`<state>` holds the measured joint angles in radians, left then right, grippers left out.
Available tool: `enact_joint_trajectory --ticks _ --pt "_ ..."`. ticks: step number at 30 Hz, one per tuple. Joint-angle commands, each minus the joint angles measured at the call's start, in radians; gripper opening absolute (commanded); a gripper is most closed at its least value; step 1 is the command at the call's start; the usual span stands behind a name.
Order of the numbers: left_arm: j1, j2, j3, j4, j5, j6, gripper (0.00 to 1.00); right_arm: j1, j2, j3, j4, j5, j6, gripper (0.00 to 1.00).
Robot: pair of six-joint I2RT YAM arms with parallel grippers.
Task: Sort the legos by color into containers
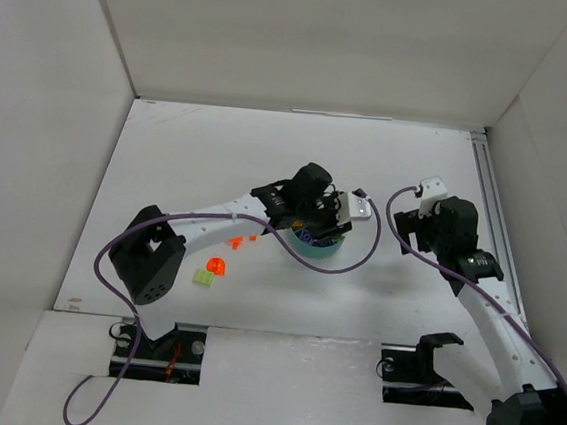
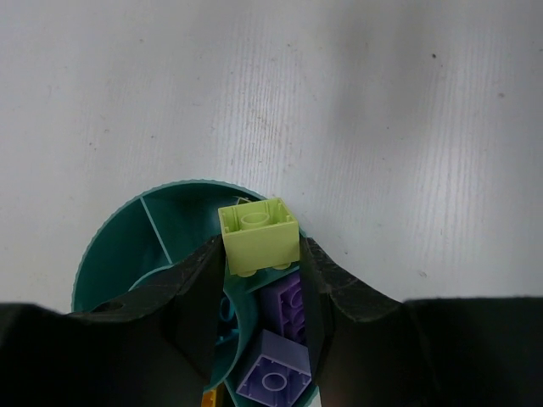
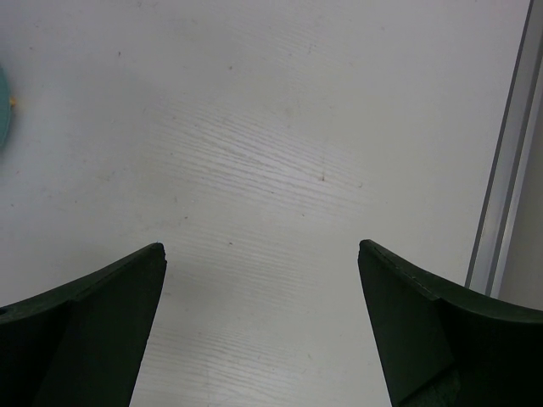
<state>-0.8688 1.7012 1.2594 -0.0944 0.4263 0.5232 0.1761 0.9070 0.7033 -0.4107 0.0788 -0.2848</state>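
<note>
My left gripper [image 2: 260, 246] is shut on a lime green lego [image 2: 258, 234] and holds it above the round teal dish [image 2: 119, 242]. Two purple legos [image 2: 273, 373] lie in a wedge of the dish under the jaws, with a bit of teal and of orange beside them. In the top view the left gripper [image 1: 324, 229] hangs over the dish [image 1: 318, 248]. Orange legos [image 1: 217, 265] and a lime green one [image 1: 203, 279] lie on the table left of the dish. My right gripper [image 3: 261, 254] is open and empty over bare table, right of the dish.
White walls enclose the table on three sides. A metal rail [image 3: 501, 203] runs along the right edge. A purple cable [image 1: 377, 237] loops between the arms next to the dish. The dish rim shows at the left edge of the right wrist view [image 3: 2, 106].
</note>
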Motion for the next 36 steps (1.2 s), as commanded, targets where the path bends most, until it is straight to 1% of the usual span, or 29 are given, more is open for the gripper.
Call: enact_joint_trajectory --ticks 1,7,17,18,19,21,24,26,29,30,31,34,35,36 --pt "0.002 -0.020 0.044 -0.010 0.052 0.046 0.32 -0.009 -0.011 -0.004 0.052 -0.016 -0.013 0.99" --pt "0.002 0.001 0.063 -0.019 0.009 0.037 0.36 -0.009 -0.002 -0.004 0.052 -0.025 -0.013 0.99" --pt "0.002 0.031 0.103 -0.019 -0.044 0.018 0.37 -0.009 -0.002 -0.004 0.052 -0.025 -0.013 0.99" --pt "0.002 0.031 0.103 -0.019 -0.044 0.018 0.39 -0.009 -0.002 -0.004 0.052 -0.025 -0.013 0.99" --pt "0.002 0.031 0.103 -0.019 -0.053 0.009 0.43 -0.009 -0.002 -0.004 0.052 -0.025 -0.013 0.99" --pt "0.002 0.031 0.103 -0.019 -0.063 0.009 0.44 -0.009 -0.002 -0.004 0.061 -0.025 -0.013 0.99" --pt "0.002 0.031 0.103 -0.019 -0.072 0.009 0.51 -0.009 -0.002 -0.004 0.061 -0.034 -0.013 0.99" --pt "0.002 0.031 0.103 -0.010 -0.072 0.000 0.53 -0.009 -0.002 -0.004 0.061 -0.034 -0.013 0.99" --pt "0.002 0.012 0.103 -0.001 -0.072 -0.014 0.53 -0.009 -0.014 -0.004 0.070 -0.063 -0.045 0.99" --pt "0.002 -0.001 0.103 -0.001 -0.072 -0.014 0.57 -0.009 -0.014 -0.014 0.070 -0.082 -0.045 0.99" --pt "0.002 -0.011 0.103 0.008 -0.072 -0.025 0.68 -0.009 -0.029 -0.014 0.081 -0.082 -0.060 0.99" --pt "0.002 -0.077 0.065 0.062 -0.072 -0.067 0.82 -0.009 -0.074 -0.036 0.105 -0.128 -0.082 0.99" --pt "0.002 -0.127 0.046 0.120 -0.093 -0.092 0.95 -0.009 -0.086 -0.036 0.105 -0.128 -0.082 0.99" --pt "0.002 -0.155 0.003 0.178 -0.133 -0.153 1.00 -0.009 -0.109 -0.036 0.105 -0.128 -0.082 0.99"
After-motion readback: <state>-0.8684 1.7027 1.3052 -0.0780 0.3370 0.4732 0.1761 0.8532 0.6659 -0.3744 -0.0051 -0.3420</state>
